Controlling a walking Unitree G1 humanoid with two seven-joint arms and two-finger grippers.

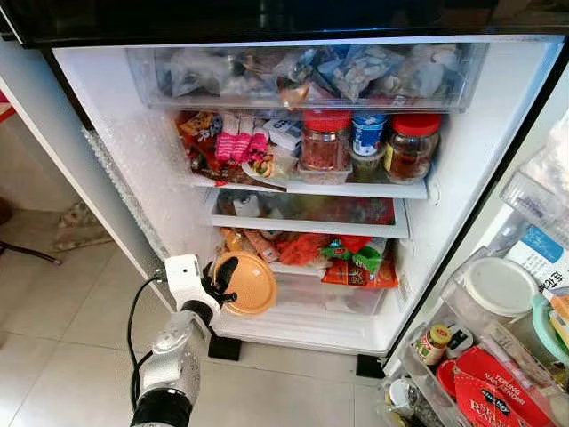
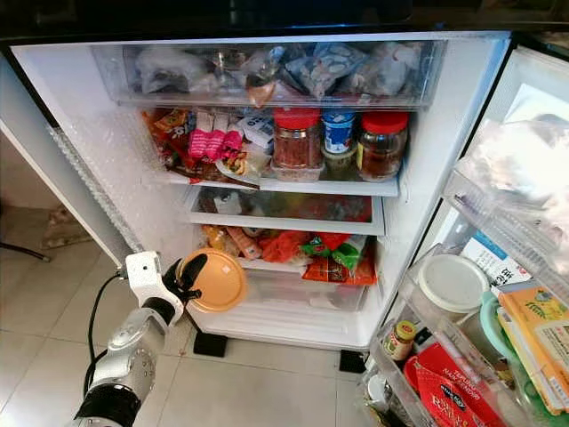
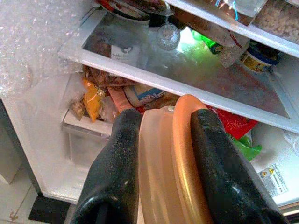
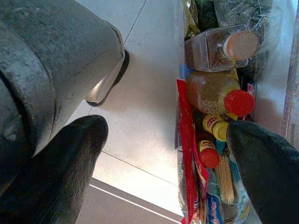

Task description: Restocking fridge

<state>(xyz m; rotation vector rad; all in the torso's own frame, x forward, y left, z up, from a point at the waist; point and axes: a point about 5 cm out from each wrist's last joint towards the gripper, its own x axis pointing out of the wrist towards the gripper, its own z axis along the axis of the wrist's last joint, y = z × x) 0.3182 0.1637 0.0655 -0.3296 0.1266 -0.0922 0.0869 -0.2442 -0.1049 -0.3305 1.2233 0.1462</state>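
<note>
**Left claw carrying lidded container toward lower fridge shelf**

Step in hand: loading. The left claw (image 1: 224, 289) is closed onto an orange-lidded container (image 1: 248, 283), gripping it on edge, one finger on each flat face. The container hangs in front of the open fridge (image 1: 124, 191), at about 8 o'clock in the head view, level with the lower shelf (image 1: 307, 267) and just outside its front edge.

Next move, as a judgement: the claw must advance toward 12 o'clock into the cavity, find a free spot, and turn the container flat before release. The lower shelf already carries red and green packets (image 1: 356, 262), so room looks tight; the drawer (image 1: 329, 298) beneath is another obstruction to clear.

View differences:
- The head views show the whole fridge: the jar shelf with red-lidded jars (image 1: 325, 140), the top bin (image 1: 307, 76) and the door racks (image 1: 498, 329) at 4 o'clock.
- The left wrist view shows the grip itself: both black fingers (image 3: 114, 172) pressed to the translucent body and orange lid (image 3: 184, 158), with the glass shelf (image 3: 177, 70) ahead.
- The right wrist view shows the right claw (image 4: 166, 161) spread wide and empty, hanging over floor tiles (image 4: 140, 93) beside bottles (image 4: 219, 98) in a door rack.
</note>
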